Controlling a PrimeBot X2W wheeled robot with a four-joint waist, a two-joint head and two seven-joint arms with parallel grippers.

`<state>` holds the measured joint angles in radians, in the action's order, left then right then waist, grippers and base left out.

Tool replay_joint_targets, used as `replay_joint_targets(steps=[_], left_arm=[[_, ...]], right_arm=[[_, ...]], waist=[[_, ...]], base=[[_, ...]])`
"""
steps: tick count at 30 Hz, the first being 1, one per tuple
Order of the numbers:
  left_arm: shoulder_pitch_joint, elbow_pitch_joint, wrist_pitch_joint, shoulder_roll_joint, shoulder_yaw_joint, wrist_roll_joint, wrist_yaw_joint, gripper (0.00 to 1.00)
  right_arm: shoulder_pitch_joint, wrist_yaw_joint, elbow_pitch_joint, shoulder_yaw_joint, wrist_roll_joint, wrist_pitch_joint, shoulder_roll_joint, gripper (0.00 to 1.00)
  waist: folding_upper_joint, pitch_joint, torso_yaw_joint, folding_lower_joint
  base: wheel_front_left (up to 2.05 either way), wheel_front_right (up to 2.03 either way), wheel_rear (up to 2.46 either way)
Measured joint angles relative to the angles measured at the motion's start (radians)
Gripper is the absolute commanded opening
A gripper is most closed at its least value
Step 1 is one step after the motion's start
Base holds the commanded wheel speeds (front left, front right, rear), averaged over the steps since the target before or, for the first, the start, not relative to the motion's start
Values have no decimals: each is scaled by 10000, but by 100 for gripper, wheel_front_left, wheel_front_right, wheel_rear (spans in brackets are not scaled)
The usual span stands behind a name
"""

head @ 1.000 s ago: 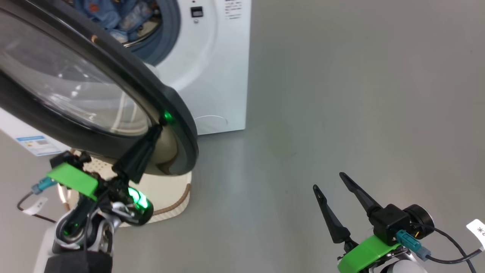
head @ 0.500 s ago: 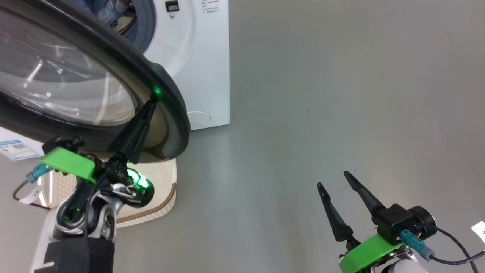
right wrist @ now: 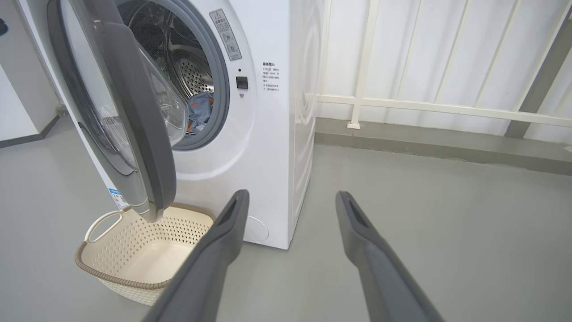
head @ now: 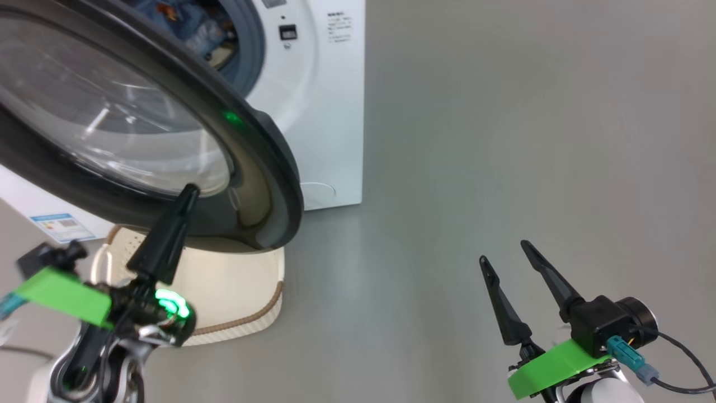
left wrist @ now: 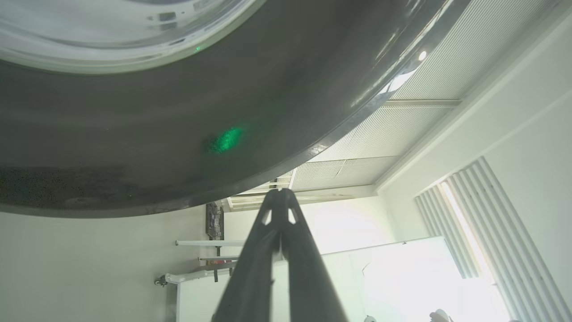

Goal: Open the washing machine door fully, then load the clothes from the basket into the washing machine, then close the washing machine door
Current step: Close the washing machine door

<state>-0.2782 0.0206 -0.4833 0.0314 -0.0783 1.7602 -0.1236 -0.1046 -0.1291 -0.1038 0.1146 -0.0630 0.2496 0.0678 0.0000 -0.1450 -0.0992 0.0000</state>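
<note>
Your left gripper [head: 189,191], clenched empty, points at the washing machine door [head: 268,146], just beside its rim. Your right gripper [head: 504,251] is spread, well apart.

The door [head: 268,168], swung partway out, hangs over the basket [head: 240,291] and screens most of the drum mouth [right wrist: 192,76]; a gap between its free edge and the machine [head: 330,140] front leaves a way in from the right. The left gripper [head: 187,193], fingers together, sits close under the door's rim. Right of the machine, bare floor [head: 503,140] lies open around the spread right gripper [head: 504,252].
</note>
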Motion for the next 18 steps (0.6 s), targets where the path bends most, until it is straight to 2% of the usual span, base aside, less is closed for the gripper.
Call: replay_joint_targets(steps=[3, 7, 9, 11, 14, 16, 18], left_arm=[[553, -692, 660, 4, -207, -1003, 0, 0], [1175, -1521, 2090, 186, -17, -3382, 0, 0], [1434, -1862, 3275, 543, 433, -4775, 0, 0], [1730, -1985, 4757, 1254, 1279, -6525, 0, 0], [2237, -1743, 6905, 1870, 2429, -7843, -2, 0], [2485, -1381, 7298, 2153, 2838, -8765, -2, 0], [2615, -1235, 7346, 2136, 2729, -9714, -4, 0]], right_arm=[[27, 0, 221, -65, 0, 0, -2, 100], [47, 0, 382, -165, 0, 2, -2, 100], [95, 0, 443, -167, 2, 2, -4, 100], [146, 0, 462, -178, 0, 2, -4, 100], [254, 0, 472, -188, 2, 2, -10, 100], [262, 0, 474, -221, 0, 2, -10, 100], [275, 0, 485, -238, 2, 2, -13, 100]], waist=[[0, 180, 181, 0], [0, 410, 398, 0], [0, 518, 486, 0], [0, 612, 561, 0], [0, 757, 643, 0], [0, 834, 696, 0], [0, 893, 759, 0]], base=[[0, 0, 0], [0, 0, 0], [0, 0, 0], [0, 0, 0], [0, 0, 0], [0, 0, 0], [0, 0, 0]])
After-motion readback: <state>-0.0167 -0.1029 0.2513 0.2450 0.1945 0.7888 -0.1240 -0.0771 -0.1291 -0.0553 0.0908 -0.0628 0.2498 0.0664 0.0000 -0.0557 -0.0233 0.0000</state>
